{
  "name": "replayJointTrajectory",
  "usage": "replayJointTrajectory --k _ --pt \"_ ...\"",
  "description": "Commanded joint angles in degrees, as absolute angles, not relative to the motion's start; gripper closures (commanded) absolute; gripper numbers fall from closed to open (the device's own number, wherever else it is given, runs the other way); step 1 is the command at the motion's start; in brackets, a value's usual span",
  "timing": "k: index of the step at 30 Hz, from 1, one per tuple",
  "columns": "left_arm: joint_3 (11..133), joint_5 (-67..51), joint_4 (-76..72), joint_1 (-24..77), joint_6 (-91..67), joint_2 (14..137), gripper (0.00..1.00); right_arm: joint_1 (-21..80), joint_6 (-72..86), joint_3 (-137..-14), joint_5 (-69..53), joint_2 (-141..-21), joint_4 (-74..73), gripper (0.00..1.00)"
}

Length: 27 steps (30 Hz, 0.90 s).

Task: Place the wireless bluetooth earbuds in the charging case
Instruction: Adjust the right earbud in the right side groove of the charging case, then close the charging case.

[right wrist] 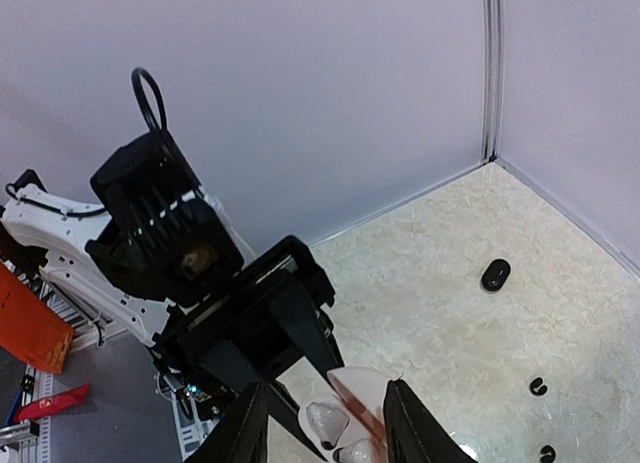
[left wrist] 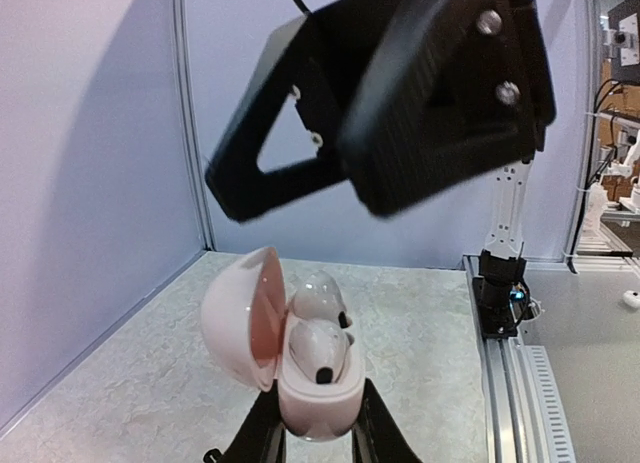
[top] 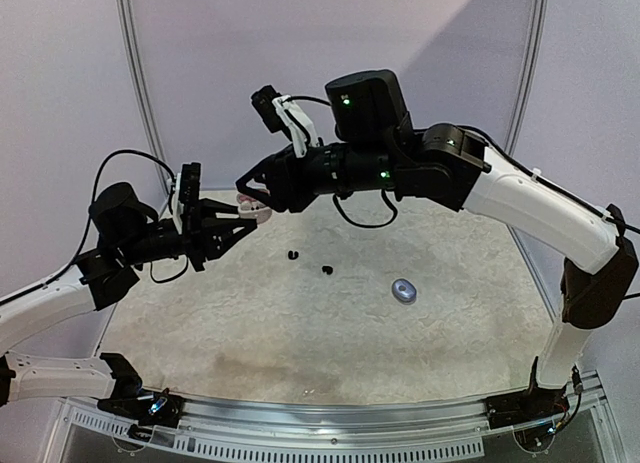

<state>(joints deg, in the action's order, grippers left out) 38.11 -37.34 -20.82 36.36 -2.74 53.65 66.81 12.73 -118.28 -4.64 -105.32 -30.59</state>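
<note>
My left gripper [left wrist: 318, 408] is shut on an open pinkish-white charging case [left wrist: 312, 398], its lid [left wrist: 235, 318] swung to the left. Two whitish earbuds [left wrist: 320, 295] [left wrist: 322, 348] sit in the case's wells. In the top view the left gripper [top: 238, 219] holds the case [top: 256, 209] above the table's back left. My right gripper [top: 252, 186] hovers just above it, open and empty; in the right wrist view its fingers [right wrist: 327, 385] straddle the case [right wrist: 360, 391]. Two black earbuds [top: 293, 254] [top: 327, 270] lie on the table, also in the right wrist view [right wrist: 538, 387] [right wrist: 546, 453].
A silver-grey closed case [top: 404, 290] lies on the table right of centre. A small black oval object [right wrist: 495, 274] lies near the back wall. A metal rail [left wrist: 505, 383] runs along the table edge. Purple walls enclose the back and sides.
</note>
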Motion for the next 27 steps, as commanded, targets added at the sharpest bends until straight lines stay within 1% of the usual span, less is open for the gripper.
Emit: replayJointTrajectory --k 1,2,4,7,11,12,14,15,17,19,21,24,27 --pt "38.1 -39.4 -19.7 36.9 -1.2 53.1 1.0 66.7 14.2 -116.4 -1.7 -102.3 -26.1 0.6" --pt "38.0 -39.3 -19.7 36.8 -1.1 53.0 1.0 66.7 14.4 -115.7 -1.7 -102.2 -25.8 0.6" --pt "37.9 -39.2 -19.8 36.8 -1.0 53.0 1.0 66.7 14.4 -114.6 -2.8 -101.8 -24.9 0.64" --pt "38.0 -39.3 -20.4 36.8 -1.1 53.1 1.0 66.7 14.4 -114.7 -2.7 -101.9 -26.1 0.64" --pt "37.7 -38.7 -20.0 36.8 -0.3 52.8 1.0 66.7 14.4 -114.0 -3.1 -101.1 -26.0 0.74" --pt "37.6 -38.9 -19.7 36.8 0.7 52.8 1.0 66.6 14.5 -113.5 -2.2 -100.7 -25.8 0.74" --pt "37.5 -40.8 -18.5 36.8 7.6 52.4 1.0 66.1 15.2 -112.0 -0.5 -99.6 -24.9 0.67" --pt "37.5 -42.1 -16.9 36.8 13.6 52.1 1.0 65.6 16.0 -111.1 -0.4 -99.2 -24.3 0.65" --pt "37.8 -43.0 -11.1 36.8 28.1 51.5 1.0 64.1 18.4 -110.4 -0.4 -99.0 -24.4 0.64" --pt "39.1 -42.8 -3.3 36.9 46.4 51.0 1.0 63.5 19.5 -111.7 -0.4 -100.3 -26.9 0.63" --pt "40.0 -40.9 0.8 36.9 58.6 50.9 1.0 63.6 18.6 -114.8 -0.7 -103.4 -30.7 0.62" --pt "41.7 -37.7 2.3 36.8 65.2 51.4 1.0 63.8 17.4 -116.8 -3.6 -108.2 -32.4 0.63" --pt "41.8 -34.4 -1.4 36.8 66.4 51.6 1.0 64.6 15.6 -116.9 -6.3 -110.3 -32.5 0.65"
